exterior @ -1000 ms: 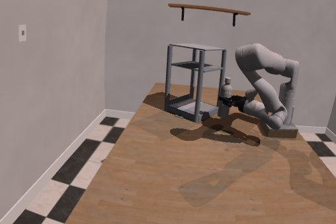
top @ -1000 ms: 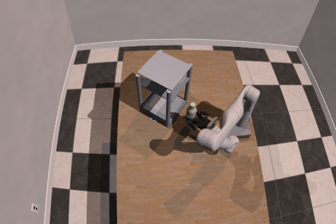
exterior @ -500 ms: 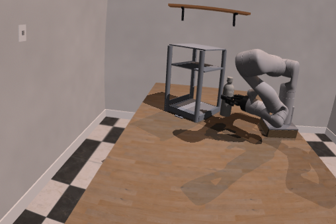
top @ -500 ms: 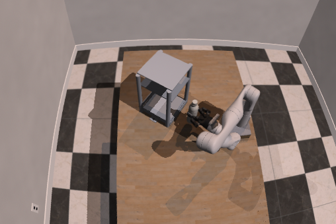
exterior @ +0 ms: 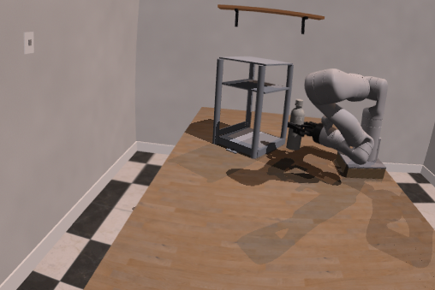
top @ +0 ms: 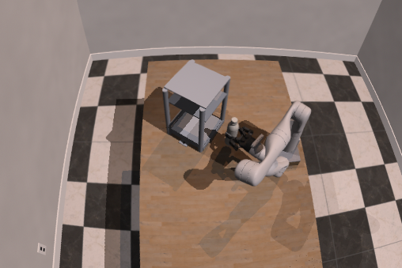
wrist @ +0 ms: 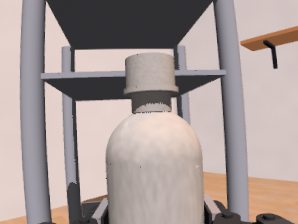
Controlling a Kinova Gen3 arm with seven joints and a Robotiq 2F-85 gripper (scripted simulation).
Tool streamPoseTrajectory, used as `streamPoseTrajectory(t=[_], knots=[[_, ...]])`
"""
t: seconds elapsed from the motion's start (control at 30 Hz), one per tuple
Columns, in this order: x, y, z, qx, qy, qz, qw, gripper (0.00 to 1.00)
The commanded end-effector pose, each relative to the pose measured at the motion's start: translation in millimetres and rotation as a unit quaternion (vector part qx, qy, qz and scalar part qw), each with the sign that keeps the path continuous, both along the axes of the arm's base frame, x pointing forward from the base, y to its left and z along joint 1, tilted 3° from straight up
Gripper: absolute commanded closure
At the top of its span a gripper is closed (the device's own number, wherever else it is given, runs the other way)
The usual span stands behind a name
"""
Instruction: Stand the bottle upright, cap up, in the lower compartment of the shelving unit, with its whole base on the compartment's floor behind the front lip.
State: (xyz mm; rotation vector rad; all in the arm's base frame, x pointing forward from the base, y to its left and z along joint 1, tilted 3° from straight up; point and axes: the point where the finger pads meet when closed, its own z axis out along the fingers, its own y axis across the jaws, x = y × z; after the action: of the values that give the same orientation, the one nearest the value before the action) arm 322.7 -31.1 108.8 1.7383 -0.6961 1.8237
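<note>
The black two-fingered tool [exterior: 300, 128] is clamped on the lower body of the pale grey round-shouldered bottle with a flat cap [exterior: 296, 125], which is held upright, cap up, just beside the grey four-post shelving unit [exterior: 218, 91] and outside it, above the wooden counter [exterior: 223, 220]. The bottle is seemingly faced towards the unit's side, with a corner post [exterior: 289, 100] close by. It should be kept vertical, guided between the posts, carried over the raised lip of the lower compartment [exterior: 241, 136], and released only once the whole base is seated.
</note>
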Motion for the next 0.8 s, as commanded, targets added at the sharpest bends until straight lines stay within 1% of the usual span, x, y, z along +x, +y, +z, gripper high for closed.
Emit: streamPoseTrajectory(t=[0.0,0.77], knots=[[-1.1,-1.6,0.1,-0.002,0.001,0.001,1.000,1.00],[-3.0,-4.6,0.1,-0.002,0.001,0.001,1.000,1.00]])
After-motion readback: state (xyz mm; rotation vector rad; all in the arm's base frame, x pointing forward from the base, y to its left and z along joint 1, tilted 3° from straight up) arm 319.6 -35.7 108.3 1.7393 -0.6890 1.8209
